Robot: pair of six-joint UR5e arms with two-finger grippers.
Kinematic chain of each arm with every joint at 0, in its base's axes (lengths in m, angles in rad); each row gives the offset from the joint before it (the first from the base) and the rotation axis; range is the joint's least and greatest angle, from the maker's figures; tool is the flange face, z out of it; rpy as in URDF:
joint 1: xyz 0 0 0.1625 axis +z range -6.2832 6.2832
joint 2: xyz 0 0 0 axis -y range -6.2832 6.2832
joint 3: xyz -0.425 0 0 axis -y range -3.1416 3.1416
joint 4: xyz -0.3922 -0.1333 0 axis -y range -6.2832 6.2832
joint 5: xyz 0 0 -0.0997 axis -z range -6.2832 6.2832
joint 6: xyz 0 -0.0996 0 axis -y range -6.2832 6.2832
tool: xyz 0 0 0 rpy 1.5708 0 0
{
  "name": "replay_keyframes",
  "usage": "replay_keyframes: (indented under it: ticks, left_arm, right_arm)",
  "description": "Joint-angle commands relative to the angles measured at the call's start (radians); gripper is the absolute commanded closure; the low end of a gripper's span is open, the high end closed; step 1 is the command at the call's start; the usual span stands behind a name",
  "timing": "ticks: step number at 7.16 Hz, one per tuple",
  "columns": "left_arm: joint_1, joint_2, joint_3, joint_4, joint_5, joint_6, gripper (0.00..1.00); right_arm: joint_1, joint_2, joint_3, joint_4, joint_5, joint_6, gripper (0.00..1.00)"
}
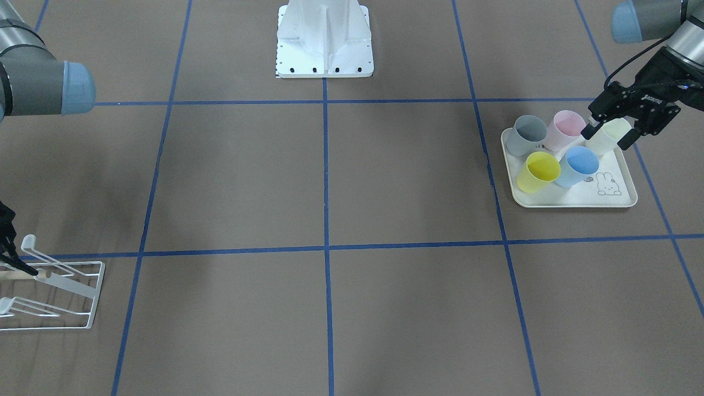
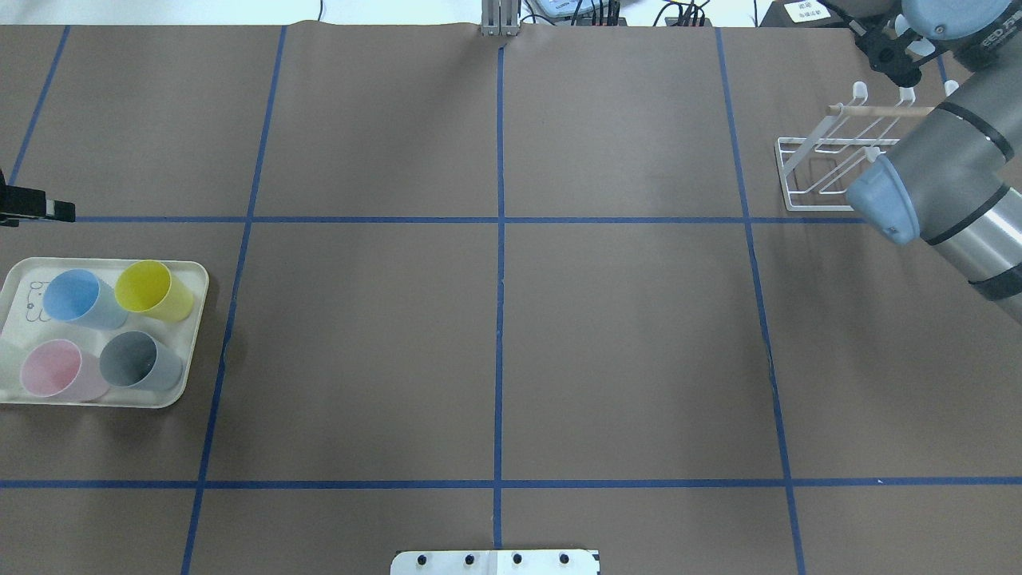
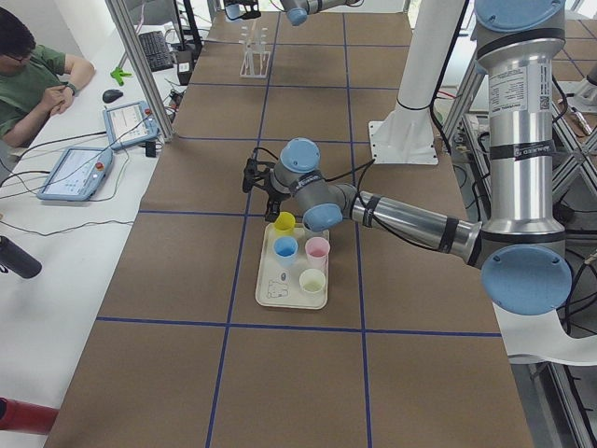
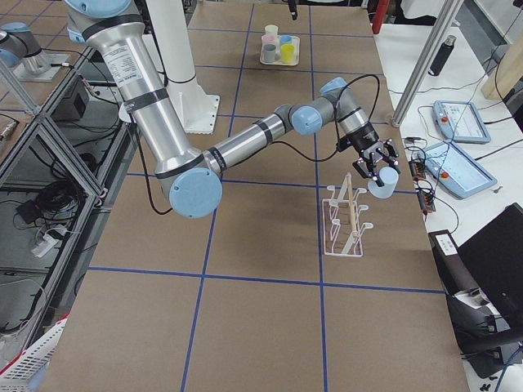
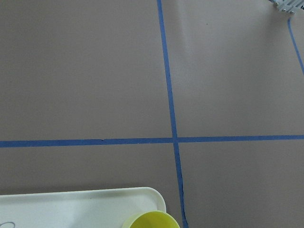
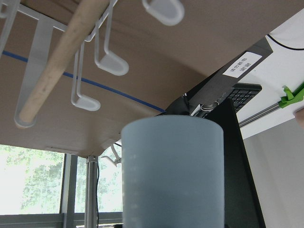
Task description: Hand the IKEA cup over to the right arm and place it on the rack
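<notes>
Holding the IKEA cup (image 6: pixel 172 171), pale blue, the right gripper (image 4: pixel 376 171) has its fingers closed on the cup's sides. In the right wrist view the cup fills the foreground. Just past it are the rack (image 6: pixel 31 71), its wooden dowel (image 6: pixel 57 64) and the rounded prongs (image 6: pixel 163 10). The cup is near the prong tips but on none of them. From the right end of the table it hangs beside the top of the rack, on the operators' side, clear of the wire. I cannot tell its tilt.

The transfer part looks done, since the cup is in the right arm's hold and nowhere near the left arm. The placing is not done. What remains, as I judge it, is lining the cup's mouth up with a prong, sliding it on and letting go. No other cup shows on the rack.

At the far end of the table (image 2: pixel 623 335) sits the cream tray (image 1: pixel 624 168) with five cups standing on it: yellow cup (image 1: pixel 542 170), blue cup (image 1: pixel 580 165), pink cup (image 1: pixel 566 129), grey cup (image 1: pixel 525 135) and cream cup (image 3: pixel 312 280). The left gripper (image 1: pixel 606 137) hovers above the tray with its fingers spread and nothing in them. In the front view it overlaps the cream cup, but the left-end view shows that cup sitting on the tray with the gripper well clear of it.
</notes>
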Motion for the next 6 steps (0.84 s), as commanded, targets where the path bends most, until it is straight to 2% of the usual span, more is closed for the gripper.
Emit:
replay_keyframes:
  ticks: [1, 6]
  left_arm:
    - [0.0, 0.0, 0.0, 0.0, 0.0, -0.001, 0.0]
    - [0.0, 0.002, -0.002, 0.0, 0.0, -0.001, 0.0]
  right_arm:
    - [-0.018, -0.028, -0.077, 0.121, -0.043, -0.002, 0.51]
    - [-0.052, -0.052, -0.09, 0.149, -0.067, 0.033, 0.49]
